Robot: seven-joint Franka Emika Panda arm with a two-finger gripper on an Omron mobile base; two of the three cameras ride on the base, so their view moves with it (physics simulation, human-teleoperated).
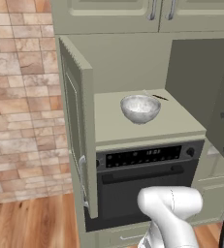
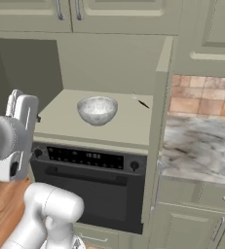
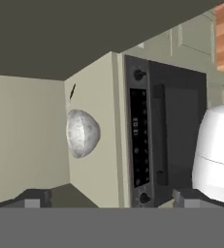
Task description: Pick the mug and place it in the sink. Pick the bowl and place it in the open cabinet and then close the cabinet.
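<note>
Left base view, bowl (image 1: 140,108): sits upright on the shelf inside the open cabinet (image 1: 147,121), near the middle.
Cabinet doors: both swung wide open.
Oven (image 1: 142,181): dark, right below the shelf.
Gripper (image 3: 111,196): fingers spread wide, holding nothing, apart from the bowl.
Small dark mark behind bowl: a thin stick-like object.

We see the bowl (image 1: 140,108) (image 2: 97,110) (image 3: 81,133) sitting inside the cabinet (image 1: 128,63) (image 2: 109,61), on its shelf (image 1: 142,123) (image 2: 99,124) (image 3: 96,160), well ahead of the jaws and between their two fingertips (image 3: 33,198) in the hand view. Directly under that shelf sits the oven (image 1: 145,181) (image 2: 92,182) (image 3: 169,135). Both cabinet doors stand swung out, one door (image 1: 77,126) to each side of the bowl. Beyond the other door (image 2: 158,136), the counter (image 2: 199,148) runs off to the right.
</note>
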